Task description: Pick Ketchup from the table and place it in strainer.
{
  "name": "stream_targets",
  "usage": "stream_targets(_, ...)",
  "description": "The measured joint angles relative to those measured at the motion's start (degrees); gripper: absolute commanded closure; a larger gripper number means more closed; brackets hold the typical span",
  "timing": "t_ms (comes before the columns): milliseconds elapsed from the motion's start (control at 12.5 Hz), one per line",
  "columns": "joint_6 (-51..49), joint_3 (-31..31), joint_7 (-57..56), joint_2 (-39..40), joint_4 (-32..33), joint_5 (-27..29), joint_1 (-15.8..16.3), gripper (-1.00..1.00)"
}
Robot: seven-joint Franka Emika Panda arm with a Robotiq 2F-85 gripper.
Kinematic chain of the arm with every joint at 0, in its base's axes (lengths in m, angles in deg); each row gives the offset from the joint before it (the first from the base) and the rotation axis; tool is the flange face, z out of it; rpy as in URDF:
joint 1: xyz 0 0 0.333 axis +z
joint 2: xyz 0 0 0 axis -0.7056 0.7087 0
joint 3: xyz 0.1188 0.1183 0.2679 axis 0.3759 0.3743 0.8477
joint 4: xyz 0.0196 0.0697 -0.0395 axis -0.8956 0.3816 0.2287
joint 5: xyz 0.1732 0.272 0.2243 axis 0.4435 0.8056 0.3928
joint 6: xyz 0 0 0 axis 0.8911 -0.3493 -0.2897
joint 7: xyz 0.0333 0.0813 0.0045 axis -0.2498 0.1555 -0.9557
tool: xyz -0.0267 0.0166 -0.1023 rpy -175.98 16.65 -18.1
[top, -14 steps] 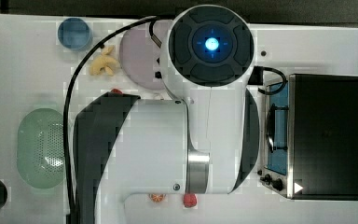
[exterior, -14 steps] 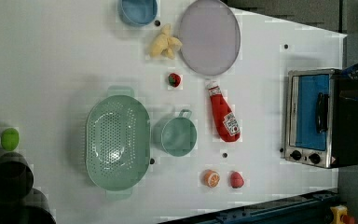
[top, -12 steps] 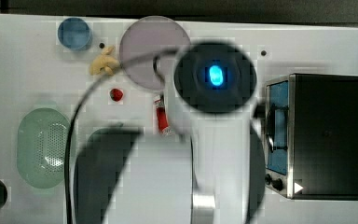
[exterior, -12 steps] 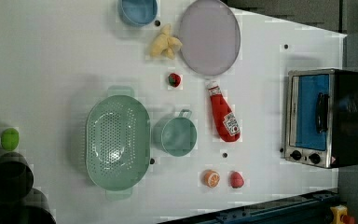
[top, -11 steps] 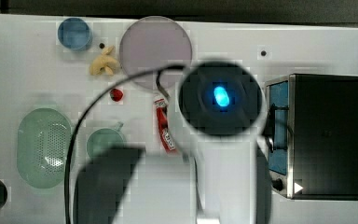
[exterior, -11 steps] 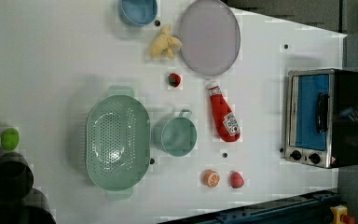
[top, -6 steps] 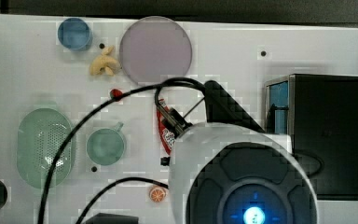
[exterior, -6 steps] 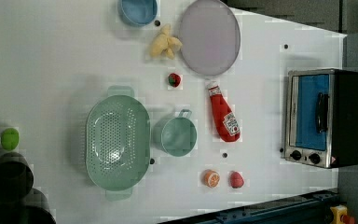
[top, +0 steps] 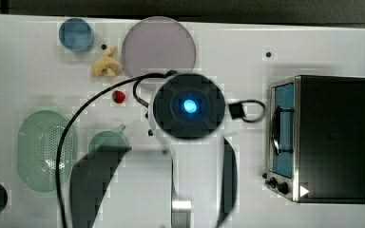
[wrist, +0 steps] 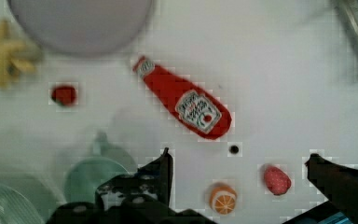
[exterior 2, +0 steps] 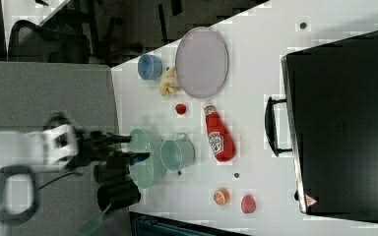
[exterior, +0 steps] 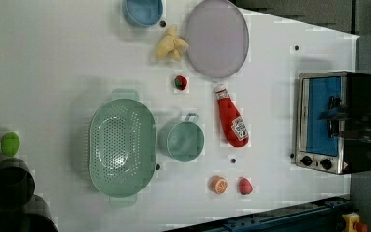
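The jaws point(wrist: 237, 161) stood wide apart and held nothing, their two dark fingers point(wrist: 165, 168) framing two small fruits on the bench in the wrist view, with the ketchup point(wrist: 182, 104) lying just beyond them, flat and slanted, white cap toward the plate point(wrist: 79, 21). And the arm had been busy: about a second back its white body covered much of the bench in the top view, then it swung clear, dropped low in the frame half a second ago, and now its round housing point(top: 188, 105) sat right over the spot where the bottle had shown, hiding it there. That read as the arm lining up above its target, high and not yet descending to grasp. The ketchup itself had not budged; in the left view it point(exterior: 231, 118) lay between the plate point(exterior: 217, 37) and the two small fruits point(exterior: 230, 185), cap up by the plate, just beside the green cup point(exterior: 182, 140). Past the cup sat the strainer point(exterior: 121, 147), holding nothing, well apart from the bottle with the cup between them. Further out were a strawberry point(exterior: 180, 82), a yellow toy point(exterior: 171, 44), a blue bowl point(exterior: 143, 9) and the toaster oven point(exterior: 333, 121) at the left view's right. So nothing was picked yet; by my reckoning the next step was a turn of the wrist to span the bottle's narrow width, then a straight drop, and afterward a carry over the cup.
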Motion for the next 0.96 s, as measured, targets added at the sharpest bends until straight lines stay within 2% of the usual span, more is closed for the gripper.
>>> stream_targets(240,6.2,1.0,-12.3,3.8,6.5,0.6,0.0,-1.0)
stream_targets(560,17.0,1.2,-26.9,4.0,14.2,0.4,0.0,-1.0)
stream_targets(960,29.3,1.7,-33.0,4.4,20.5,-0.2,0.0,-1.0)
